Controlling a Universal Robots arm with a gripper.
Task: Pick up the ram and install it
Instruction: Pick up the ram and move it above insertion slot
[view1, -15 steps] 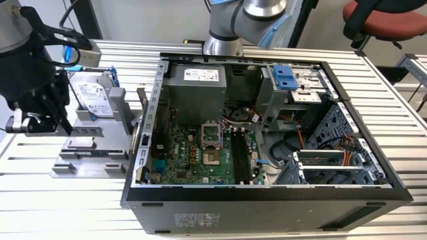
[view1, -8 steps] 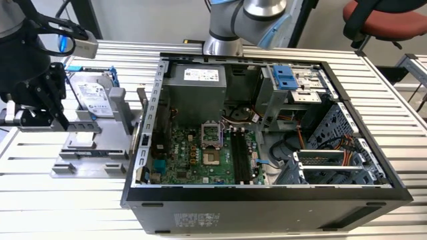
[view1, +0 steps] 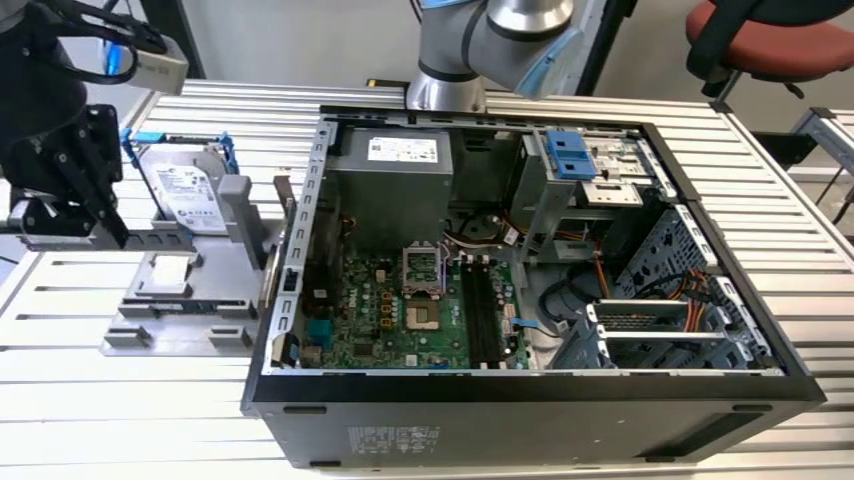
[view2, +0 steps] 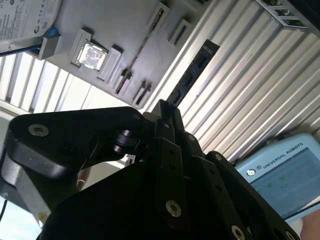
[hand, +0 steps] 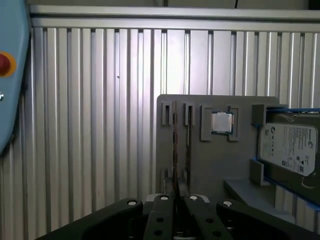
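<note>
My black gripper (view1: 114, 232) hangs above the table at the exterior view's left, just beside the grey parts fixture (view1: 187, 300). In both wrist views its fingers are shut on the ram. In the second wrist view the ram (view2: 192, 75) is a thin dark stick with small chips, reaching out from the gripper (view2: 165, 112). In the first wrist view the ram (hand: 174, 150) shows edge-on, rising from the gripper (hand: 175, 197) in front of the fixture's (hand: 210, 170) narrow slots. The black memory slots (view1: 483, 315) lie on the motherboard inside the open computer case (view1: 534, 385).
A hard drive in a blue frame (view1: 187, 195) stands upright on the fixture, and a square processor chip (hand: 221, 122) sits beside the slots. A light blue teach pendant (view2: 285, 175) lies on the ribbed metal table (view1: 107, 400). The arm's base (view1: 447, 90) stands behind the case.
</note>
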